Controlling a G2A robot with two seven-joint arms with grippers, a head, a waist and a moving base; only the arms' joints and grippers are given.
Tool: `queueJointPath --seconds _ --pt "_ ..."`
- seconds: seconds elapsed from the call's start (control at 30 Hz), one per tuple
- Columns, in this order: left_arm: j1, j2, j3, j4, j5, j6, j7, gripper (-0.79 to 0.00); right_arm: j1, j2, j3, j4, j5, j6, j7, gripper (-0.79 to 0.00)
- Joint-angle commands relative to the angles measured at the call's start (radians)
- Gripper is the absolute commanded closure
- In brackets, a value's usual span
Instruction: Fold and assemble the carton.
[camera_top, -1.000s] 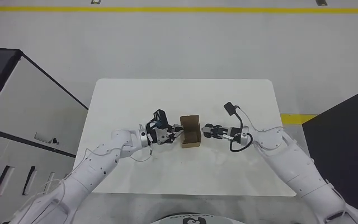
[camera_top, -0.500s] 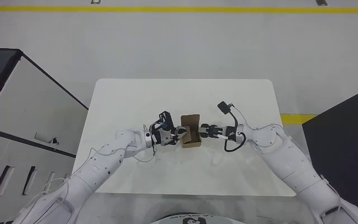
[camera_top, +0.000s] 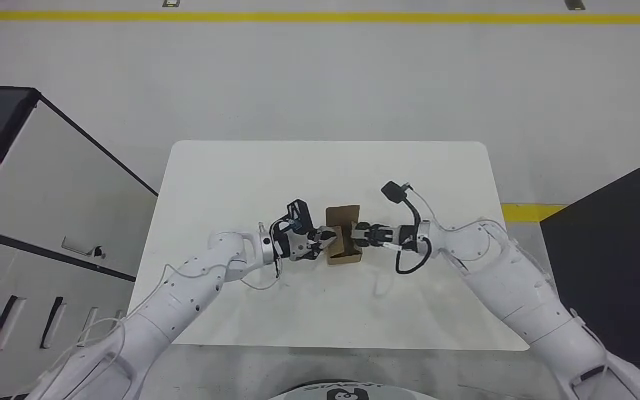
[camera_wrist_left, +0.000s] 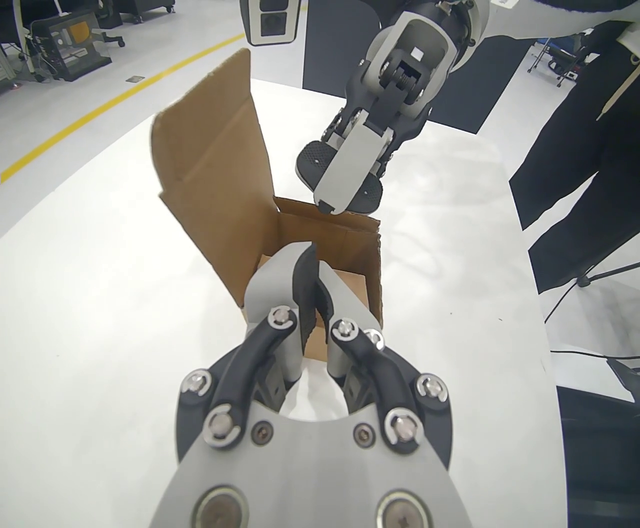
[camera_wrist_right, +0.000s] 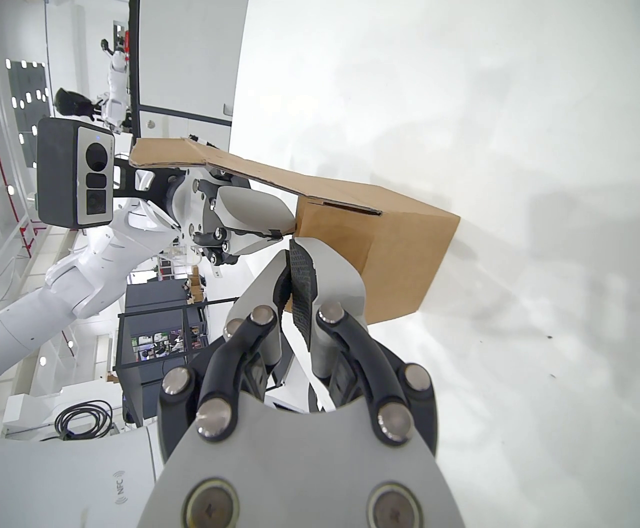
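Note:
A small brown carton (camera_top: 342, 218) stands open on the white table (camera_top: 420, 300), with one tall flap (camera_wrist_left: 215, 190) upright on its far side. My left gripper (camera_top: 320, 240) is at the carton's left wall. Its fingers are shut and their tips (camera_wrist_left: 311, 250) lie over the near rim. My right gripper (camera_top: 357, 237) comes in from the opposite side, also shut. Its tip (camera_wrist_left: 327, 205) touches the rim of the right wall. In the right wrist view the right gripper (camera_wrist_right: 292, 250) sits beside the carton's side (camera_wrist_right: 405, 260), and the left gripper (camera_wrist_right: 285, 227) is at the opposite edge.
The table spreads wide around the carton on all sides. A grey cabinet (camera_top: 50, 180) stands off the table's left edge, and a dark panel (camera_top: 600, 240) off its right.
Both arms have closed in on the carton from either side. The right gripper moved left to the wall, the left gripper moved right to the rim.

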Motion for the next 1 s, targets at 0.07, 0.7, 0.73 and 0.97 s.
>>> queueJointPath --seconds 0.07,0.7,0.73,0.97 --pt "0.004 0.000 -0.011 0.000 0.005 -0.004 0.005 0.000 0.003 -0.002 0.002 -0.008 -0.012 0.005 0.001 0.000" --pt "0.012 -0.011 -0.024 -0.010 0.028 -0.031 0.012 0.000 0.043 -0.025 -0.051 0.004 -0.093 0.064 0.024 0.000" --pt "0.010 -0.013 -0.023 -0.008 0.029 -0.032 0.013 0.000 0.045 -0.027 -0.053 0.006 -0.094 0.064 0.023 0.000" --pt "0.000 -0.027 -0.005 0.007 0.033 -0.038 -0.003 0.000 0.055 -0.033 -0.055 0.014 -0.098 0.069 0.025 0.000"
